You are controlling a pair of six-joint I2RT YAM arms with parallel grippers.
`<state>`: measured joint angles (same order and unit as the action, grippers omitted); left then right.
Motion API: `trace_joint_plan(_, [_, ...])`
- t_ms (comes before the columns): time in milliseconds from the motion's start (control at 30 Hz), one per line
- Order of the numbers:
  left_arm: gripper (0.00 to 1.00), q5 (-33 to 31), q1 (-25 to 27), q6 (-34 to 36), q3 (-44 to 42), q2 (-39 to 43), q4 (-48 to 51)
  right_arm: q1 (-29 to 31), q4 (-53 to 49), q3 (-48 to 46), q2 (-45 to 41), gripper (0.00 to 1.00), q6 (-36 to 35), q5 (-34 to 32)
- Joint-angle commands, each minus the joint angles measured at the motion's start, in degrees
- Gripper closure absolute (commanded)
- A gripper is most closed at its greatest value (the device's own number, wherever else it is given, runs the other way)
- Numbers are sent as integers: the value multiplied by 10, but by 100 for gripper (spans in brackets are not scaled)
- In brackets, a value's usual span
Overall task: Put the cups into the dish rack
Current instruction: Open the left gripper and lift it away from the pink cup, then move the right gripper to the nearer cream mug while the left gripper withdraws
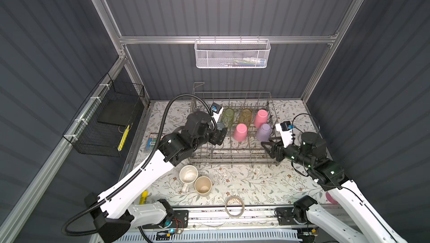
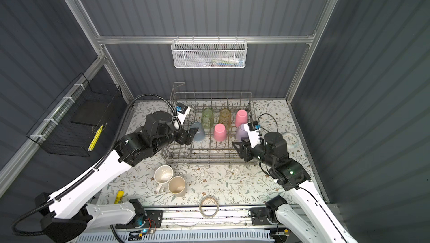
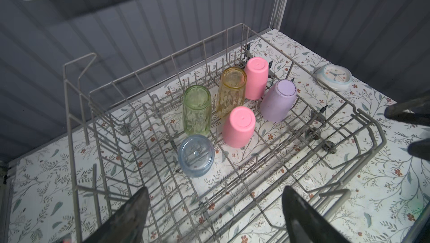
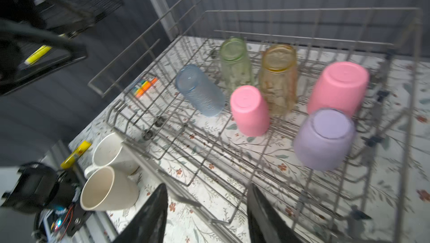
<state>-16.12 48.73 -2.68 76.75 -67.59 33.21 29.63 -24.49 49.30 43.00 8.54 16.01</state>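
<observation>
The grey wire dish rack [image 1: 232, 161] [image 2: 204, 158] holds several upturned cups: green tumbler [image 1: 227, 117], amber tumbler [image 1: 246, 117], two pink cups [image 1: 261, 118] [image 1: 240, 132], lilac cup [image 1: 263, 132] and a leaning blue tumbler [image 2: 198, 132] [image 3: 196, 155]. The white mug [image 1: 188, 174] and beige cup [image 1: 203, 184] stand mouth-up, touching, on the table in front of the rack. My left gripper [image 1: 218, 137] [image 3: 215, 190] hangs open and empty over the rack's left part, just short of the blue tumbler. My right gripper [image 1: 267, 145] [image 4: 208, 187] is open and empty over the rack's front right corner.
A white mesh basket [image 1: 231, 54] hangs on the back wall and a black wire basket [image 1: 104, 123] on the left wall. A tape ring [image 1: 234, 206] lies at the table's front edge, a yellow marker [image 1: 143, 196] front left, a small clock [image 2: 289, 139] right of the rack.
</observation>
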Motion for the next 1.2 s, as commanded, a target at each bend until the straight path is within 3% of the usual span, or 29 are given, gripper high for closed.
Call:
trace_joint_plan(0, [12, -31, 1, -32, -36, 32, 17, 82, 5, 30, 19, 44, -64, -37])
trace_joint_plan(200, [10, -93, 1, -66, -81, 90, 13, 232, 0, 65, 91, 45, -134, -79])
trace_joint_plan(433, [9, -180, 0, -84, -90, 78, 20, 355, -5, 116, 207, 47, -184, -74])
trace_joint_plan(800, [0, -301, -18, -125, -80, 49, 20, 433, -34, 208, 400, 51, -221, -73])
trace_joint_plan(1167, [0, -350, -111, -153, -78, 45, 26, 469, -80, 276, 509, 52, -245, -62])
